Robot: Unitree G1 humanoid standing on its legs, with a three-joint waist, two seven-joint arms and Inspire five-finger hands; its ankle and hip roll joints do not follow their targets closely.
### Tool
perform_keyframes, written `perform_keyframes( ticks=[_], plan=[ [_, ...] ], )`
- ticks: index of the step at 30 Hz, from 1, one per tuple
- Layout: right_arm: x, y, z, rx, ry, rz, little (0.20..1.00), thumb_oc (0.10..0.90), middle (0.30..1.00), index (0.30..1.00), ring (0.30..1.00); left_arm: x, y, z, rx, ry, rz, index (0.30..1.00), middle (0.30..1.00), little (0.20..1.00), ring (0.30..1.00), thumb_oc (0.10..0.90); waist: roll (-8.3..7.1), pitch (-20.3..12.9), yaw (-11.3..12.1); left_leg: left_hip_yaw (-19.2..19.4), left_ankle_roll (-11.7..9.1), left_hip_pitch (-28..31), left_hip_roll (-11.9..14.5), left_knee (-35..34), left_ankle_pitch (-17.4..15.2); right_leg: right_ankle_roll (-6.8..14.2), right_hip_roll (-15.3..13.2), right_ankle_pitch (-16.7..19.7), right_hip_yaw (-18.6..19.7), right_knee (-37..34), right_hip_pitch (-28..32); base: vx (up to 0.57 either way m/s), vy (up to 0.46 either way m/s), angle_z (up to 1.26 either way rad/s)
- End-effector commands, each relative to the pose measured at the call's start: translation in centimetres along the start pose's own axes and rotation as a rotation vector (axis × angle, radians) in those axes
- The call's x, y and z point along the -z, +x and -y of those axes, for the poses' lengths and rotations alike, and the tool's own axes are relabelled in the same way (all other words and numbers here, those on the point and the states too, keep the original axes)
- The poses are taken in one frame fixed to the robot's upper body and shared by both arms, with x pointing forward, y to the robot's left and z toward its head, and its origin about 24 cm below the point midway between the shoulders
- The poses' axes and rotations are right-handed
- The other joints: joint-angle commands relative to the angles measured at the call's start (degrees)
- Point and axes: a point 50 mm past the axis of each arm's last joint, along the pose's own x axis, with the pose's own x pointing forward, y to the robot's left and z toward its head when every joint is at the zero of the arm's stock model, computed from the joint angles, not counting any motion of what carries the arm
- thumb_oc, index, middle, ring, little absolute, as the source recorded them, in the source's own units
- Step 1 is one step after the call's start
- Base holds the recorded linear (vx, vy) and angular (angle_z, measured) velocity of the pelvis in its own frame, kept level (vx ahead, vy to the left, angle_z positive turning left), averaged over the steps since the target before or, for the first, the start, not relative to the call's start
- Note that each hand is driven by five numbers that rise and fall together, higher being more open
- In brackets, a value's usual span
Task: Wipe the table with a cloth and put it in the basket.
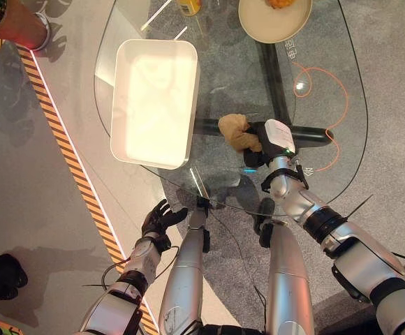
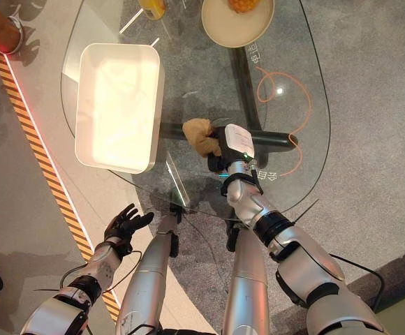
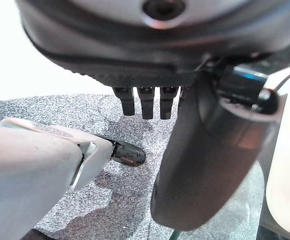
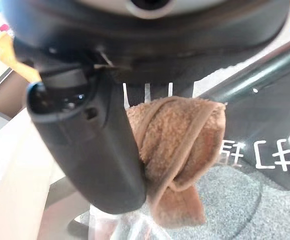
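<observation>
A crumpled tan cloth [image 1: 238, 131] lies on the glass table [image 1: 328, 84], just right of the white rectangular basket [image 1: 153, 101]. My right hand [image 1: 271, 143] rests on the table against the cloth's right side, and in the right wrist view the cloth [image 4: 177, 150] sits bunched between thumb and fingers, which are curled round it. My left hand [image 1: 159, 220] hangs below the table's near edge, off to the left, fingers spread and holding nothing; its straight fingers [image 3: 147, 102] show in the left wrist view.
A round cream plate [image 1: 272, 19] with food on it stands at the table's far side, and a yellow container [image 1: 188, 5] is beside it. An orange-and-black striped line [image 1: 63, 139] runs along the floor on the left. A person's shoe [image 1: 0, 278] is at lower left.
</observation>
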Motion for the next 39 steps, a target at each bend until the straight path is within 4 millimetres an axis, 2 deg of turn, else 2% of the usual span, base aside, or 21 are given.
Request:
perform_keyframes(
  ticks=[1,8,17,21,29,39],
  plan=[
    [-6.0,-0.3,-0.7,-0.031,0.032,0.251,0.200,0.100,0.300,0.300,0.300,-0.1,-0.1,-1.2,-0.046,0.000,0.024,0.900,0.900,0.900,0.900,0.800,0.06,-1.1,-0.5,5.7,4.2,-0.2,-5.5,7.3,-7.3,2.6,1.8,7.9,1.3,-12.2,0.9,0.00,0.000,0.00],
    [-5.8,-0.2,-0.3,0.013,0.050,0.236,0.200,0.100,0.300,0.300,0.300,-0.1,-0.1,-1.1,-0.044,-0.001,0.024,0.900,0.900,0.900,0.900,0.800,0.07,-1.1,-0.5,5.7,4.2,-0.1,-5.5,7.2,-7.3,2.6,1.7,8.1,1.4,-12.3,0.9,0.00,0.000,0.00],
    [-4.2,1.1,3.6,0.246,0.159,0.140,0.200,0.100,0.300,0.300,0.300,-0.1,-0.2,-1.6,-0.060,-0.004,0.017,0.900,0.900,0.900,0.900,0.800,-0.13,-1.1,-0.4,5.8,4.4,-0.1,-5.1,7.5,-7.4,2.8,1.8,8.3,1.3,-11.9,1.0,0.00,0.000,0.00],
    [-3.1,1.8,5.9,0.352,0.204,0.089,0.200,0.100,0.300,0.300,0.300,-0.2,-0.2,-2.1,-0.071,-0.001,0.017,0.900,0.900,0.900,0.900,0.800,-0.47,-1.1,-0.4,5.7,4.7,-0.1,-4.8,7.7,-7.7,2.9,1.9,8.4,1.2,-11.7,1.0,0.00,0.000,0.00],
    [-0.8,2.2,8.9,0.477,0.231,0.019,0.200,0.100,0.300,0.300,0.300,-0.6,-0.2,-2.7,-0.088,-0.001,0.021,0.900,0.900,0.900,0.900,0.800,-1.11,-1.1,-0.4,5.5,5.1,-0.7,-4.6,8.5,-8.3,3.0,2.2,8.6,1.2,-11.3,0.5,0.00,0.000,0.00],
    [2.5,1.7,11.0,0.594,0.243,-0.087,0.200,0.100,0.300,0.300,0.300,-1.0,-0.3,-3.7,-0.103,-0.004,0.029,0.900,0.900,0.900,0.900,0.800,-1.67,-1.1,-0.8,5.3,5.6,-1.4,-4.5,9.1,-8.9,3.0,2.6,8.5,1.2,-11.1,0.1,0.00,0.000,0.00]
  ],
)
